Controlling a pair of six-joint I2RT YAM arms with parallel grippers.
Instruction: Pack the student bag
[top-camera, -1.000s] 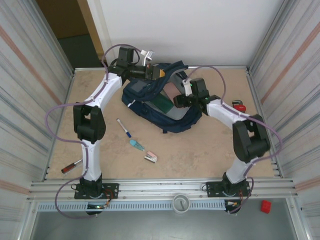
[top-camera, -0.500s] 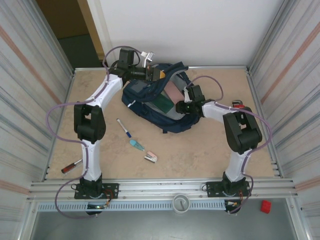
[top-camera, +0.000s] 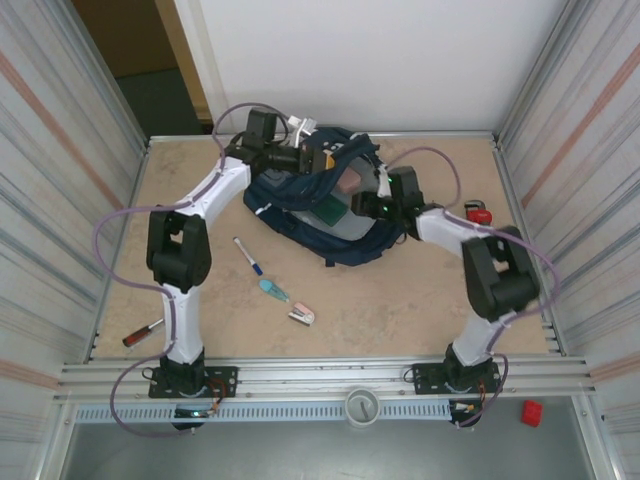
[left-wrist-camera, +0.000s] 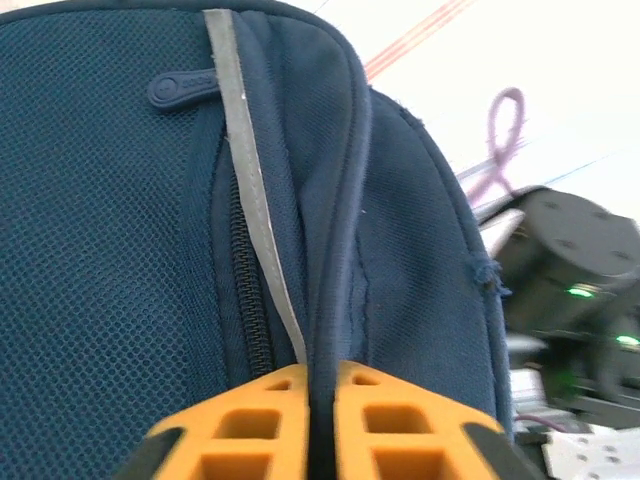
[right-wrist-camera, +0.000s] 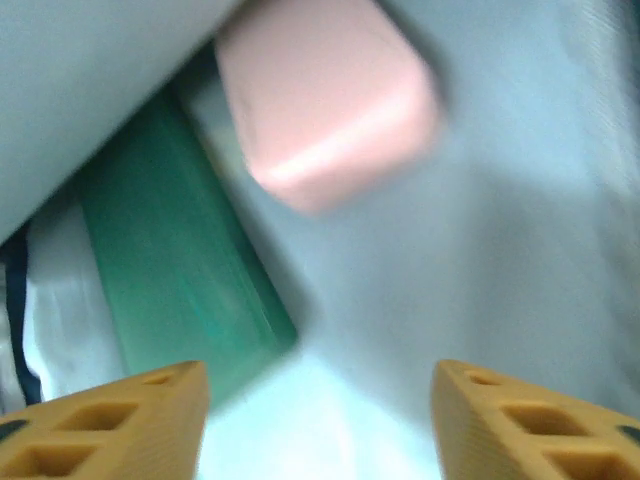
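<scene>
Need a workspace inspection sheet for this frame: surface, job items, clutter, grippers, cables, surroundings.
Surface: beige table, no spills seen.
Job's things: student bag lies open at the far middle, with a green block and a pink block inside.
Clutter: pen, teal item, pink-white item, red-handled screwdriver and red object on the table.
Grippers: left gripper pinches a fold of the bag; right gripper is open above the blocks.
Cables: purple cables loop free off both arms.
Surroundings: ribbed side walls, white back wall.
</scene>
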